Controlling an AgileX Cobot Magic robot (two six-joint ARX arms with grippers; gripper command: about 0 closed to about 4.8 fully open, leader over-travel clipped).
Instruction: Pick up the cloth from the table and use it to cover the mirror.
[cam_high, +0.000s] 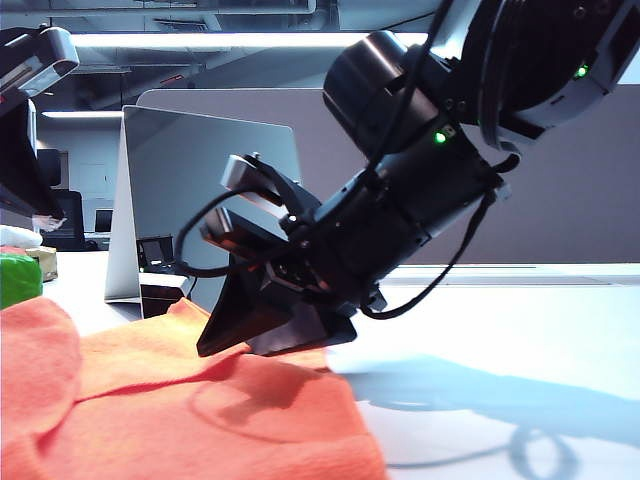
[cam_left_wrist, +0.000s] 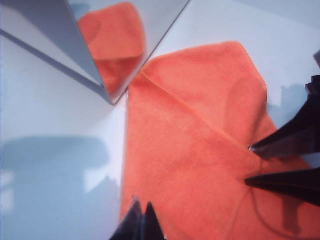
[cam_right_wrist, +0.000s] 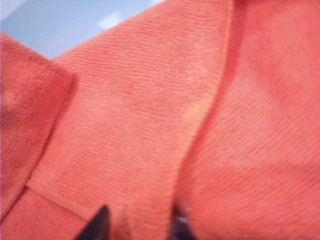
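One cloth (cam_high: 180, 400), orange, on table (cam_high: 500, 330) before mirror (cam_high: 200, 170).
Right gripper (cam_right_wrist: 137, 225) parted astride fold; left gripper (cam_left_wrist: 141, 225) closed, empty, above left edge.

Bright orange cloth (cam_high: 200, 400), white table (cam_high: 500, 330), grey-faced mirror (cam_high: 200, 190), black tools.

1. The table (cam_high: 520, 330) is white, smooth and wide; its right half is bare apart from shadows.
2. The cloth (cam_high: 180, 400), orange and rumpled with folds, lies on the near left of the table.
3. The mirror (cam_high: 190, 190) stands on the far left, just behind the cloth's far edge.
4. A green object (cam_high: 18, 278) sits at the far left edge; whether it rests directly on the table cannot be told.
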